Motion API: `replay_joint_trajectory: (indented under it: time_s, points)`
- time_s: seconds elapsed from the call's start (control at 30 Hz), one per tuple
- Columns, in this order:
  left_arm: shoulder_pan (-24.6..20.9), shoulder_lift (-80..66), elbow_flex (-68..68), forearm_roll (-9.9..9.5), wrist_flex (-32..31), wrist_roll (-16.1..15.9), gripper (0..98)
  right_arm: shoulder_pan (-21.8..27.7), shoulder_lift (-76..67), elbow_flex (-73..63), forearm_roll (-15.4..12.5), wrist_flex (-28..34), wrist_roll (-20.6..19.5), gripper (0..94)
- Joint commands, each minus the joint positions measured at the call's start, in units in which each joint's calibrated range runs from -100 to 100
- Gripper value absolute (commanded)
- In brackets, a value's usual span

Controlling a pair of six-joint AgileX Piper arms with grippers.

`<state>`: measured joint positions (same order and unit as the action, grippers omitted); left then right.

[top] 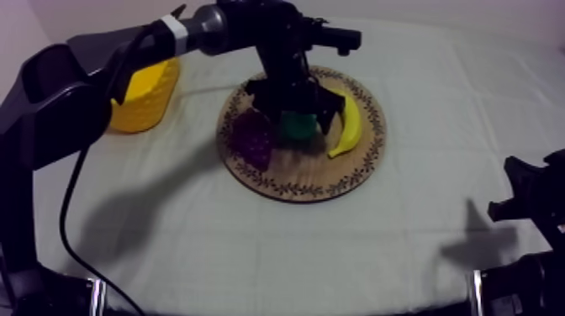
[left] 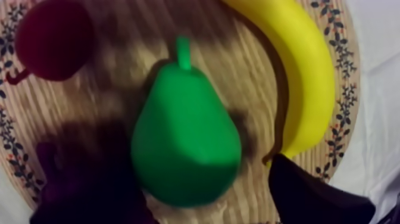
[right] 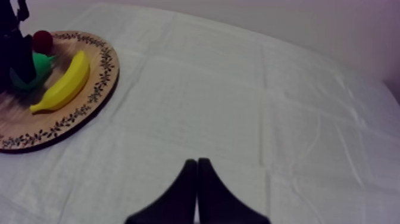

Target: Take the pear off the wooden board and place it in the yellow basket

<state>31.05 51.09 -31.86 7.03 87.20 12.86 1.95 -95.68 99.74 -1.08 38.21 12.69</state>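
Green pear [left: 186, 137] lies on the board [top: 286, 186], mid-board, between grapes [top: 252, 139] and banana [top: 346, 126]. Small red fruit [left: 53, 39] sits just beyond it, on the grapes' side. Basket [top: 147, 97] stands on the table off the board's left edge, near but apart from it.

Left pincer [top: 298, 109] hangs directly over the pear, fingers spread wide. One finger [left: 309, 196] shows beside the pear's fat end on the banana side, with a gap to the fruit. On the other side the dark finger is hard to tell from the grapes. Nothing gripped yet.

Right pincer [right: 197, 173] is low over bare cloth, well away from the board, fingers pressed together on nothing.

Step in hand, as I judge it: the reach is done and the grasp is about to be made. Lift and carry to the basket are not begun.

Pear looks to be on its side. Long axis runs roughly alongside the banana. Stem points away from the left wrist, toward the rim between red fruit and banana. Fat end is nearest the fingers.

Next move calls for a short drop, then closing across the fat end, square to the long axis. Crowded neighbours are the risk: the banana-side finger has little room, and the grapes could be nudged.
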Motion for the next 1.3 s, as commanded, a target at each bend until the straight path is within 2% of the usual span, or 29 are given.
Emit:
replay_joint_trajectory:
  time_s: [0.0, 0.17, 0.4, 0.53, 0.77, 0.97, 1.27]
  points:
    - [0.0, 1.0, -1.4, 0.04, 0.6, 0.0, 72.8, 0.0, 0.0, 0.0, 0.0, 0.0, 0.0, 0.3]
    - [0.1, 2.2, -3.7, 0.07, 1.6, 0.2, 62.5, 0.0, 0.0, 0.0, 0.0, 0.0, 0.0, 0.3]
    - [0.1, 1.3, -3.5, -0.31, 1.4, 0.7, 59.1, 0.0, 0.0, 0.0, 0.0, 0.0, 0.0, 0.3]
    - [0.5, -3.1, -2.2, -2.01, 1.6, 1.3, 59.5, 0.0, 0.0, 0.0, 0.0, 0.0, 0.0, 0.3]
    - [-0.3, -17.2, -1.3, -6.45, 5.9, 1.9, 61.3, 0.0, 0.0, 0.0, 0.0, 0.0, 0.0, 0.3]
    - [-4.8, -28.1, 1.6, -9.09, 8.6, 1.4, 62.4, 0.0, 0.0, 0.0, 0.0, 0.0, 0.0, 0.3]
    - [-15.0, -35.0, 13.0, -10.49, 6.3, -0.5, 62.6, 0.0, 0.0, 0.0, 0.0, 0.0, 0.0, 0.3]
